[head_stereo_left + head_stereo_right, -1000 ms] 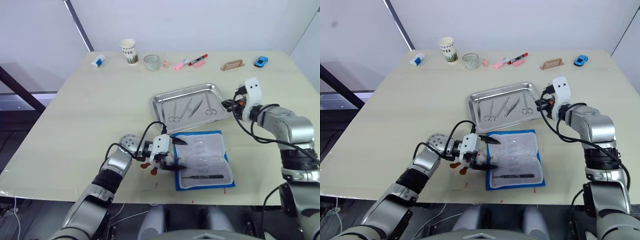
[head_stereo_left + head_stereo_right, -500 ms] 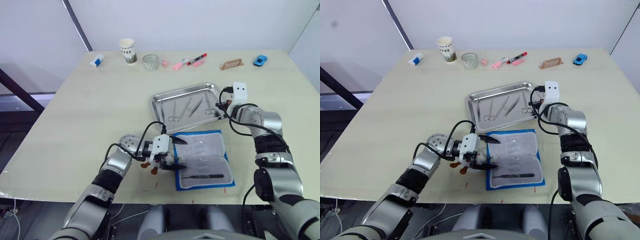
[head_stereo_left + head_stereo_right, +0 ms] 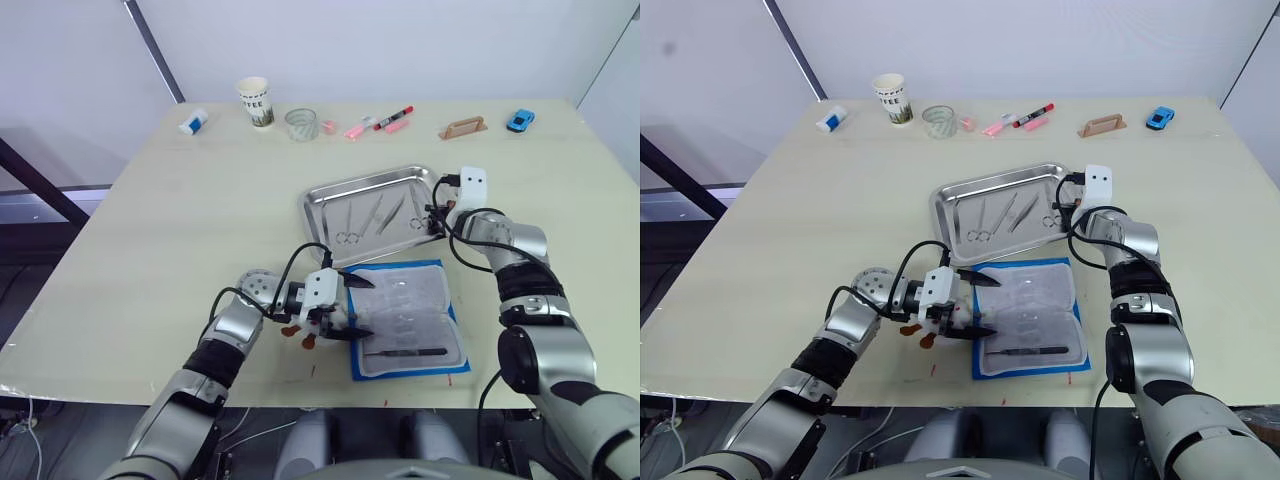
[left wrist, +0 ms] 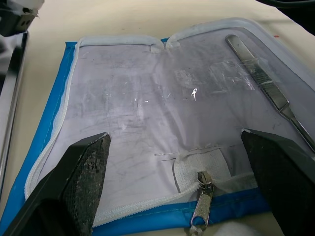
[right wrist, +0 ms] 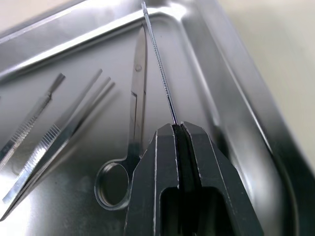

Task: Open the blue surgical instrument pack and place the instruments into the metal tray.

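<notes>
Several instruments lie in the metal tray (image 3: 322, 199), which sits on the worktop (image 3: 180, 220) with its long axis running from the robot's near left up to the far right: a pair of scissors (image 3: 351, 226) with rings toward the robot, a slim tool and forceps (image 3: 388, 216) laid diagonally, and a second ring-handled pair (image 5: 134, 128) by the tray's right end. The right end effector (image 5: 179, 129) hangs over that right end, fingers pressed together on a thin metal probe-like instrument (image 5: 159, 63) whose shaft points away along the fingers toward the tray's far rim. Just nearer than the tray, the blue surgical instrument pack (image 3: 408, 318) lies open and flat, clear lining up, one slim tool (image 3: 405, 352) resting across its near edge, long axis left to right. The left end effector (image 3: 348, 309) sits at the pack's left border, fingers spread wide, gripping nothing.
</notes>
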Action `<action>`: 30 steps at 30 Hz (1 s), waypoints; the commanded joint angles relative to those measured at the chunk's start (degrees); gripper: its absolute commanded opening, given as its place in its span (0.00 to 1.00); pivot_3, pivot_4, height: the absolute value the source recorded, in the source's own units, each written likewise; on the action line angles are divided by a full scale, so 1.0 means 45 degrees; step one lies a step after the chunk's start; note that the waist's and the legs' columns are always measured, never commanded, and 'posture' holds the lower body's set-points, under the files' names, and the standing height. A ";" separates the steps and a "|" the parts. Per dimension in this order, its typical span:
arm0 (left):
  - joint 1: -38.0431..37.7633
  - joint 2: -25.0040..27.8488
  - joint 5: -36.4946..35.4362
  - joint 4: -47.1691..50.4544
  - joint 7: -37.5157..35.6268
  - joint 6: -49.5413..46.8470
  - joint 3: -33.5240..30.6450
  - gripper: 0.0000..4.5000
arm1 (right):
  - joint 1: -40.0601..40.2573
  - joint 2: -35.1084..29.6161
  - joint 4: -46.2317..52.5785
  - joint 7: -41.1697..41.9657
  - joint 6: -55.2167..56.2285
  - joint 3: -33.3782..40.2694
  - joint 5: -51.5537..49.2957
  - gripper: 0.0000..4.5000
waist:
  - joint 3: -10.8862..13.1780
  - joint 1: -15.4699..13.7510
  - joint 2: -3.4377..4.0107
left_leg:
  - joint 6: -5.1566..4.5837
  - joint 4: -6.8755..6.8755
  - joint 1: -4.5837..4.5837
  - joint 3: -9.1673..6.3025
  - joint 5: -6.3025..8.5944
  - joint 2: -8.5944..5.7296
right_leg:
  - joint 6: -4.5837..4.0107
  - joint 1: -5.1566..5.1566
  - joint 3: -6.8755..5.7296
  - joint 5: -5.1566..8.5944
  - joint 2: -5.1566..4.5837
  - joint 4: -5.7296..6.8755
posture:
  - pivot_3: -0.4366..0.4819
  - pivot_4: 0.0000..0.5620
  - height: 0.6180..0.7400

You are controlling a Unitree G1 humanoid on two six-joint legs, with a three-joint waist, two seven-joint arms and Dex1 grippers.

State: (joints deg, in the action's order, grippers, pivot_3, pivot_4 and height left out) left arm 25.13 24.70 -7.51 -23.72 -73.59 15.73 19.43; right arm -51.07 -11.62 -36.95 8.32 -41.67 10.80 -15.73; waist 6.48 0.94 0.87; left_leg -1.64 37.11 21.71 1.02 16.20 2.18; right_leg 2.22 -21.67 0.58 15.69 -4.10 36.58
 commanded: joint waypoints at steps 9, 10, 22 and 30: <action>-0.0860 0.0166 0.1150 -0.1848 0.0501 -0.0396 0.0519 1.00 | -0.0439 -0.0113 0.0245 0.0295 0.0300 -0.0036 0.0038 0.36 | 0.0000 0.0012 0.0001 | 0.0000 -0.0016 0.0001 0.0001 0.0000 0.0001 | -0.0001 -0.0001 -0.0006 0.0000 -0.0020 -0.0003 | 0.48 0.27 1.00; -0.0865 0.0168 0.1150 -0.1846 0.0505 -0.0397 0.0517 1.00 | -0.0412 -0.0118 0.0467 0.0365 0.0206 -0.0049 -0.0012 0.50 | 0.0001 0.0017 0.0002 | 0.0000 -0.0021 0.0001 0.0001 0.0000 0.0001 | -0.0001 -0.0001 -0.0007 0.0000 -0.0024 -0.0005 | 0.48 0.27 1.00; -0.0900 0.0180 0.1060 -0.1747 0.0433 -0.0434 0.0467 1.00 | 0.2815 -0.1045 0.7719 0.4330 0.1007 -0.0624 -0.1787 0.61 | -0.0008 0.0010 0.0031 | -0.0007 -0.0147 0.0026 0.0025 -0.0005 0.0006 | 0.0000 -0.0004 -0.0124 0.0000 -0.0113 -0.0068 | 0.48 0.27 1.00; -0.0924 0.0220 0.1020 -0.1813 0.0283 -0.0337 0.0401 1.00 | 0.6089 -0.3709 1.1319 0.8775 0.1745 -0.0727 -0.3578 0.61 | 0.0026 -0.0030 -0.0022 | -0.0015 -0.0147 0.0025 0.0021 -0.0010 0.0013 | 0.0002 0.0006 -0.0191 0.0000 -0.0134 -0.0100 | 0.48 0.27 1.00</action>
State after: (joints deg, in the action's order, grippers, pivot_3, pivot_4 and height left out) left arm 24.57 24.36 -7.56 -23.74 -73.43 16.23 18.92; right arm -24.87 -26.50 9.67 42.73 -36.51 7.69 -29.98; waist 6.59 0.80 0.77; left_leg -1.71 36.44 21.82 1.12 16.16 2.23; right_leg 2.23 -21.65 -0.39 15.69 -4.79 36.11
